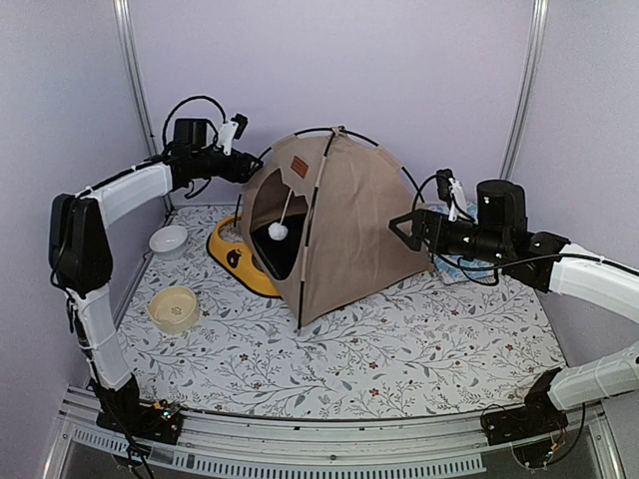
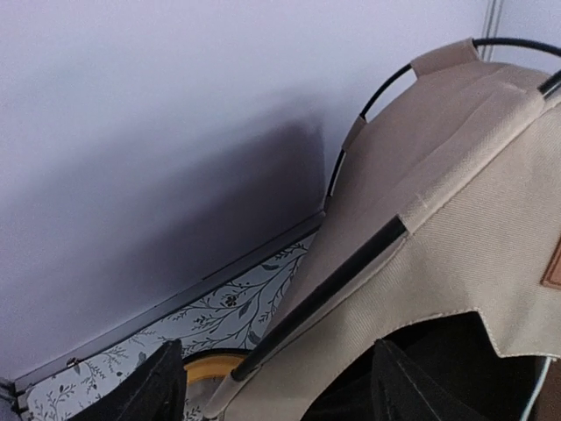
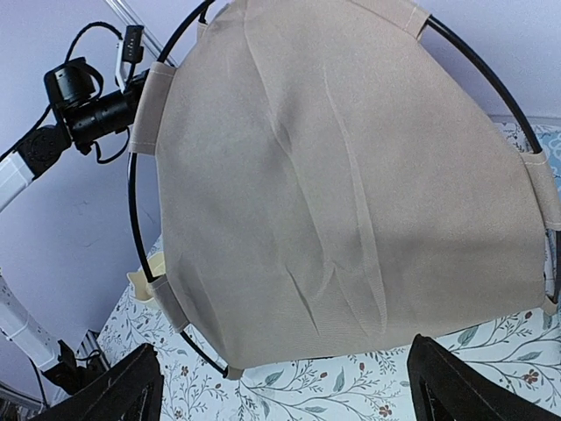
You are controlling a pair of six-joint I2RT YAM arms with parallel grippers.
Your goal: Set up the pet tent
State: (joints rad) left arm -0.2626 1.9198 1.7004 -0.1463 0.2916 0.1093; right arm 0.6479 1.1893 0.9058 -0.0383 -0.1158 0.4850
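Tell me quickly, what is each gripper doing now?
Left gripper: open, the pet tent edge between its fingers, not clamped.
Right gripper: open, holding nothing.

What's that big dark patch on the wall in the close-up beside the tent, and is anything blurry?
Left wrist view: that's a soft shadow on the wall beside the pet tent; the left claw's fingers look dark and slightly soft. Right wrist view: tent fabric evenly lit, creases sharp. Top view: even light, no glare, all in focus.
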